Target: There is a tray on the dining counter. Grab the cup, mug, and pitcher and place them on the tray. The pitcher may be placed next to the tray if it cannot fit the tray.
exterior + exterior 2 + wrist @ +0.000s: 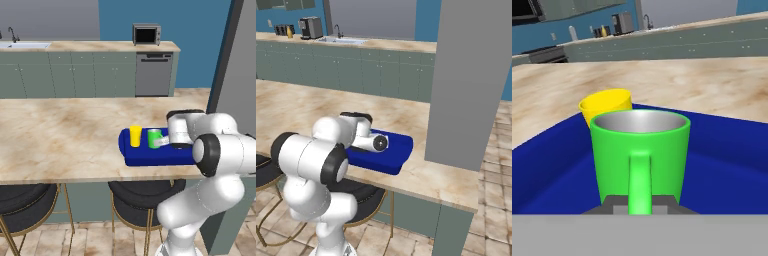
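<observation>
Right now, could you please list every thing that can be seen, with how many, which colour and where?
tray: one, deep blue, on the dining counter near its front edge
cup: one, yellow, standing in the tray at its left end
mug: one, bright green with a handle, in the tray beside the cup
dining counter: one, beige marble pattern, across the middle
stools: two, dark seats on gold legs, under the dining counter
toaster oven: one, grey, on the back counter
dishwasher: one, grey, under the back counter
sink: one, pale, back counter at left
gripper: one, dark tips, shut on the mug handle
</observation>
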